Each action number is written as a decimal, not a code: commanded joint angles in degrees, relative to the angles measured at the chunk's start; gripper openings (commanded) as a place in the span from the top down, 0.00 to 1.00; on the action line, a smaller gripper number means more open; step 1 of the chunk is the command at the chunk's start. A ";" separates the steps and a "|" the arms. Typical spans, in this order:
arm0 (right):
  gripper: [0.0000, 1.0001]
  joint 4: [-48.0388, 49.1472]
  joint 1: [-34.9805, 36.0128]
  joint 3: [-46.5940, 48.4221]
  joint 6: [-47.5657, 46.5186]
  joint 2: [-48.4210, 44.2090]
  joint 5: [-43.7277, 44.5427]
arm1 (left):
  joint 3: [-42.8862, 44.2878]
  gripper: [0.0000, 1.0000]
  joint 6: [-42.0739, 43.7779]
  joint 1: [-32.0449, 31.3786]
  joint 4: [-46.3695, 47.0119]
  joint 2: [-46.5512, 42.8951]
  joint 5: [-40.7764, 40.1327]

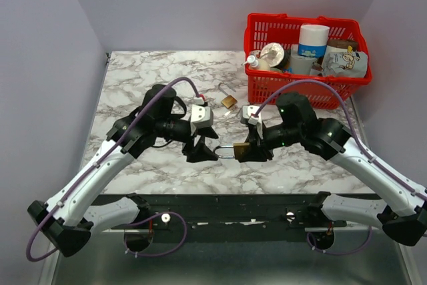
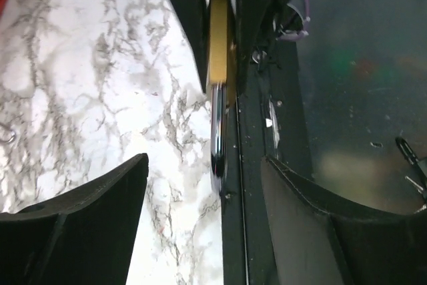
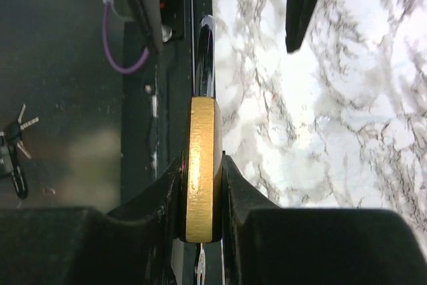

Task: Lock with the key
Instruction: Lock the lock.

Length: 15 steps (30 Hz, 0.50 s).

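Padlock (image 3: 202, 165) clamped in R tool (image 3: 202, 188), shackle (image 2: 217, 131) btwn L tool (image 2: 205, 165)

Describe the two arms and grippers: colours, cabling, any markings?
Both the left arm and right arm have white shells on the lower links, with black joints, upper links and bases. A purple cable loops along each one. Each wrist carries a pale grey camera block. The left gripper and right gripper are black, with broad wedge-shaped fingers. No readable markings.
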 commanded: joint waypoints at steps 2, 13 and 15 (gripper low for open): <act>0.99 15.91 -0.64 -2.21 10.18 -7.34 -5.65 | -6.32 0.23 -8.81 1.61 9.54 -9.10 -1.34; 0.99 24.28 -0.56 -5.12 16.01 -9.10 -6.18 | -12.04 0.31 -26.40 2.13 29.76 -11.92 0.07; 0.99 24.28 -0.64 -5.21 15.92 -9.01 -6.26 | -11.95 0.37 -27.45 2.22 30.73 -11.92 -0.11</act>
